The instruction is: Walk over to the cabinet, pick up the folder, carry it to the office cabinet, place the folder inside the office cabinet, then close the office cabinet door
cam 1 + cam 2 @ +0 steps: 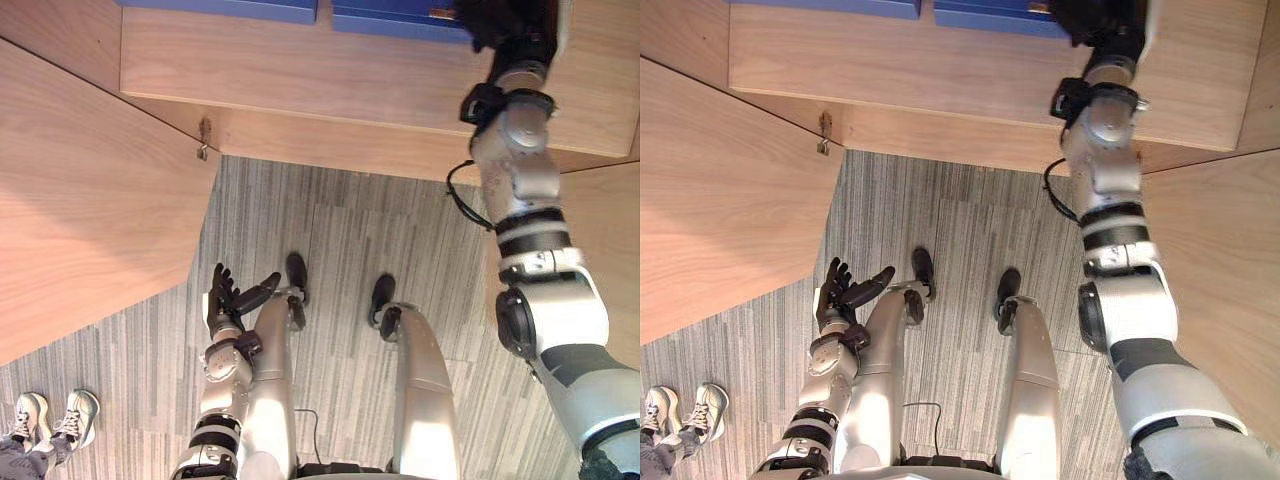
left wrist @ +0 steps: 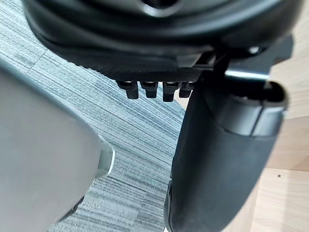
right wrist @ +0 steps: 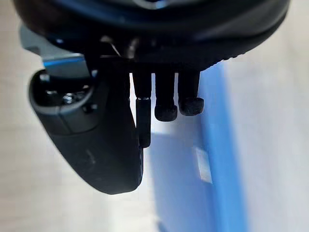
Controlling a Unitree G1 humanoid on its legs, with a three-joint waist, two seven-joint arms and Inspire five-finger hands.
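Right hand point(image 1: 505, 25) closed at blue folder point(image 1: 390, 18); second folder point(image 1: 220, 8) beside; cabinet door point(image 1: 90, 200) swung wide left.

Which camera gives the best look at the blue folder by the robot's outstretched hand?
The right wrist view: the blue folder spreads out close past the right hand. Both eye views show its near edge in the wooden cabinet, partly behind that hand. The left wrist view faces the floor.

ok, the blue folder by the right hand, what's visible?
Folder: flat, blue, plain cover, lying on a shelf in the wooden cabinet beside a second folder, narrow gap between. Far part cut off by the frame. The closed right hand is over its right end; contact unclear. Small pale label seen from the wrist.
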